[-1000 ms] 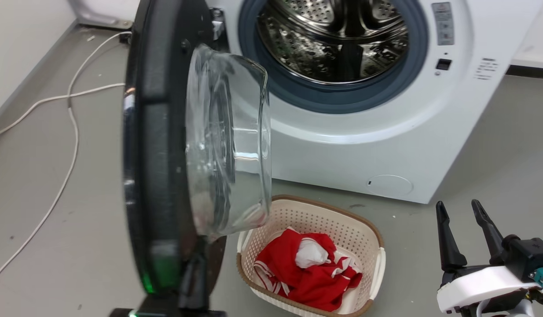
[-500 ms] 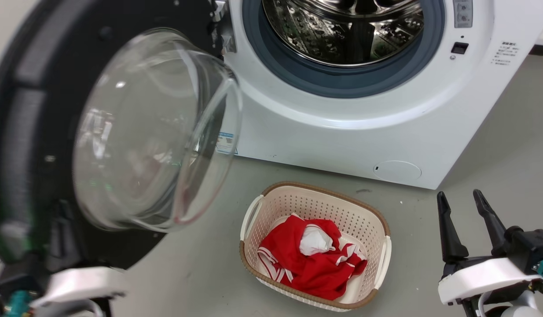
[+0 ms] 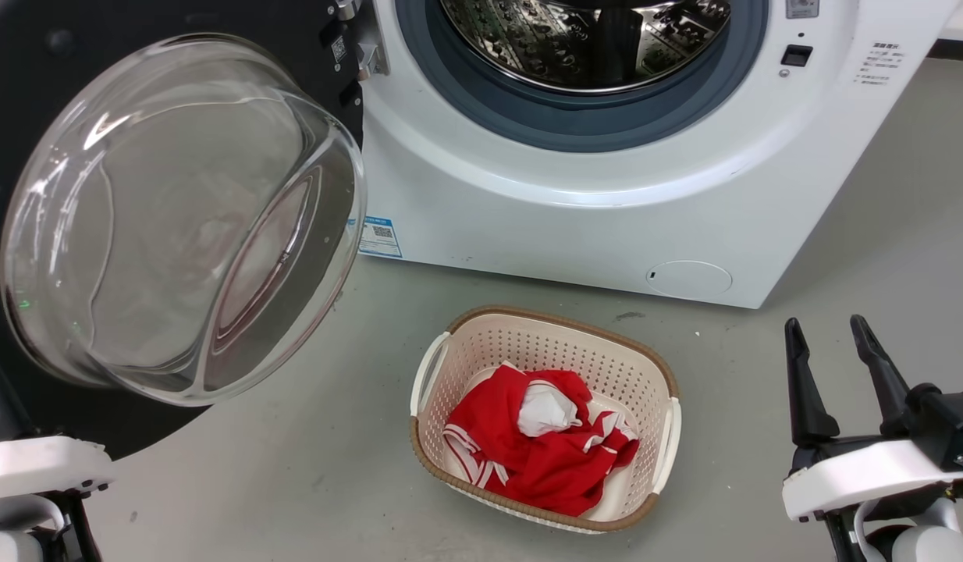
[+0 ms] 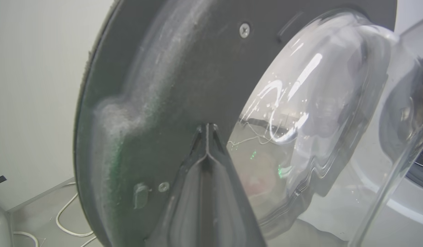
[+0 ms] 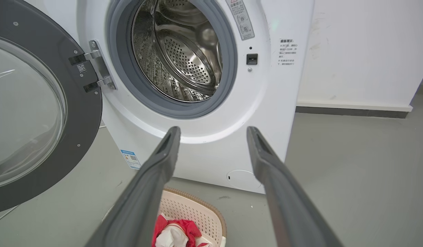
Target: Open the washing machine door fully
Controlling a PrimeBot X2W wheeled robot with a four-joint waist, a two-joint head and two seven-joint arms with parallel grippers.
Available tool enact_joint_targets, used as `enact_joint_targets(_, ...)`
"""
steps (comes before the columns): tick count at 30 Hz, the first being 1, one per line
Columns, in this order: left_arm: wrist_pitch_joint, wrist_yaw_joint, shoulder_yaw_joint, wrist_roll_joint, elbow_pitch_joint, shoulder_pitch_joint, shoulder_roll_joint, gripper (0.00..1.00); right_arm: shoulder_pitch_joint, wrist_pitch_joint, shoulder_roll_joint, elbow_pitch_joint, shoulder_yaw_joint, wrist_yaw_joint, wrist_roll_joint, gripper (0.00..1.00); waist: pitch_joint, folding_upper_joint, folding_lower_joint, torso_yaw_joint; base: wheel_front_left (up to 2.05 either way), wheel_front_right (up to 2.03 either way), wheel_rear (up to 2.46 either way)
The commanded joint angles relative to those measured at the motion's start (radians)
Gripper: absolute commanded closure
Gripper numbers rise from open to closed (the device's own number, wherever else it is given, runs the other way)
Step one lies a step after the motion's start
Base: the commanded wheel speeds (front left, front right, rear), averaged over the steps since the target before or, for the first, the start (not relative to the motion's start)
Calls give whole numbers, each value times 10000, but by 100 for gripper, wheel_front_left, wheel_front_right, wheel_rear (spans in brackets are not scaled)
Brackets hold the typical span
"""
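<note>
Plainly, the washing machine door (image 3: 177, 218) stood wide open to the left of the washing machine (image 3: 575, 218), hung on its hinge (image 5: 98, 70) — so the left arm was the nearer. The left gripper (image 4: 207, 128) pointed at the door's dark inner face, fingers pressed together on nothing; whether the tips touched it could not be told. The right gripper (image 3: 823, 324) hovered well apart at the right, spread wide and empty. Any remaining swing would likely need a push on that inner face — away from the drum.
</note>
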Motion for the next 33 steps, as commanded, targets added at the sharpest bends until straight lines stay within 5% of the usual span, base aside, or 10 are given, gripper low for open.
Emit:
enact_joint_targets(1, -2, -71, 106, 95, 175, -144, 49, 100, -120, -76, 14, 13, 19, -5, 33, 0, -3, 0, 0, -49, 0, 0, 0)
enact_joint_targets(7, -5, -320, 439, 594, 76, 346, -452, 100, -45, -182, 14, 153, 88, -3, 126, 0, -196, 0, 0, -274, 0, 0, 0)
enact_joint_targets(15, -12, -494, 299, 1530, -1737, 1773, -1769, 100, 154, -292, 14, 373, 174, -5, 266, 0, -715, 0, 0, -481, 0, 0, 0)
enact_joint_targets(16, -12, -545, 205, 1603, -1857, 1936, -1882, 92, 181, -294, 14, 397, 185, -5, 278, 0, -763, 0, 0, -501, 0, 0, 0)
enact_joint_targets(18, -12, -567, 78, 1651, -2098, 2165, -2064, 56, 216, -304, 14, 429, 219, -5, 286, 0, -827, 0, 0, -547, 0, 0, 0)
enact_joint_targets(19, -12, -588, -4, 1677, -2233, 2241, -2138, 22, 221, -316, 14, 444, 247, -5, 263, 0, -862, 0, 0, -581, 0, 0, 0)
enact_joint_targets(20, -12, -584, -82, 1759, -2315, 2363, -2202, 0, 227, -318, 14, 464, 281, -3, 252, 0, -907, 0, 0, -619, 0, 0, 0)
enact_joint_targets(33, -9, -1061, -1890, 2886, -2405, 2018, -2270, 0, 277, -219, 13, 283, 308, -5, -351, 0, -1176, 0, 0, -1367, 0, 0, 0)
